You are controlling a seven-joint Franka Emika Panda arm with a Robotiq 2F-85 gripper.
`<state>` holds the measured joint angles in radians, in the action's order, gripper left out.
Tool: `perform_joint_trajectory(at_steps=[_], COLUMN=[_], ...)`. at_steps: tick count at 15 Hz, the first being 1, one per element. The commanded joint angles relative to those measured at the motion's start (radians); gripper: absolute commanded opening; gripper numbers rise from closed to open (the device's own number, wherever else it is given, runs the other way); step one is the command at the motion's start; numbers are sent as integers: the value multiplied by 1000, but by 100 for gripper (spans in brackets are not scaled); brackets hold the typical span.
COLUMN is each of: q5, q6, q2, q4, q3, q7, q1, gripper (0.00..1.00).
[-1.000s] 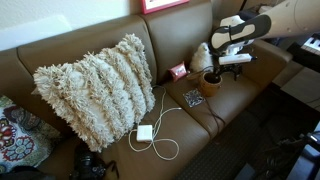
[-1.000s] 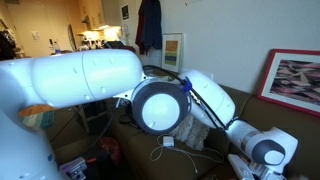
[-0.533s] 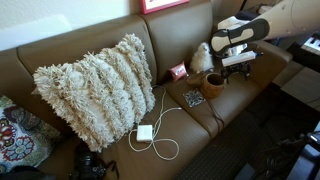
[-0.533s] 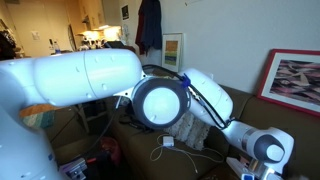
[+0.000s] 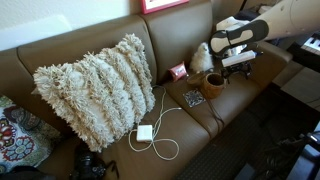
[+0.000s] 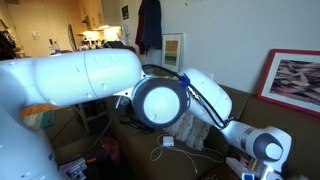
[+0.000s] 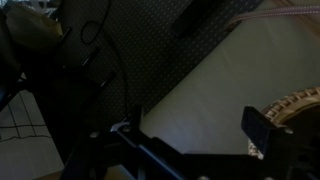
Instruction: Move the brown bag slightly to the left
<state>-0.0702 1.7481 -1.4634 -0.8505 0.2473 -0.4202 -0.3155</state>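
The small orange-brown, cup-shaped soft bag [image 5: 212, 85] sits upright on the seat of the brown leather couch [image 5: 195, 30], dark round mouth facing up. It is just beside the flat dark patterned square [image 5: 193, 98] and in front of the cream fuzzy plush lump [image 5: 201, 58].

Here's the change: compared with a second ago, the end effector [image 5: 237, 68] is a touch higher and further off to the side of the bag. Over the last half second the arm is still moving slowly, with the bag parked. The jaws stand wide apart with nothing between them. The end effector hangs above and a little beyond the bag, clear of it.

The bag is in the same spot on the cushion all the way through, as far as this angle tells (any shift is too small to read). My read is that the sideways move is not yet made and the arm is still moving to line up. The next step would be to come down over the rim and take hold, or to push gently from the far side.

The wrist view is dim. It shows the seat edge and dark floor, plus a curved tan sliver at the right border that may or may not be the bag. In an exterior view the white robot arm [image 6: 90, 80] fills the picture and hides the bag.

The shaggy cream pillow [image 5: 95, 90] and the white charger [image 5: 145, 132] lie well away from the bag, so the lane looks free.
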Motion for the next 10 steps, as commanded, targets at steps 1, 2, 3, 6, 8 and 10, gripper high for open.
perform_joint_trajectory(at_steps=[1,2,3,6,8,10], q5=[50,77,99,156,179,188], q6=[101,109,128,172,202,214], q2=[0,0,0,12,11,11], q4=[7,10,9,-10,-13,-16], q3=[-63,-84,-101,-155,-183,-203], q7=[41,57,74,156,226,275], q1=[-41,-50,-59,-89,-107,-120], gripper=[100,100,100,100,100,100])
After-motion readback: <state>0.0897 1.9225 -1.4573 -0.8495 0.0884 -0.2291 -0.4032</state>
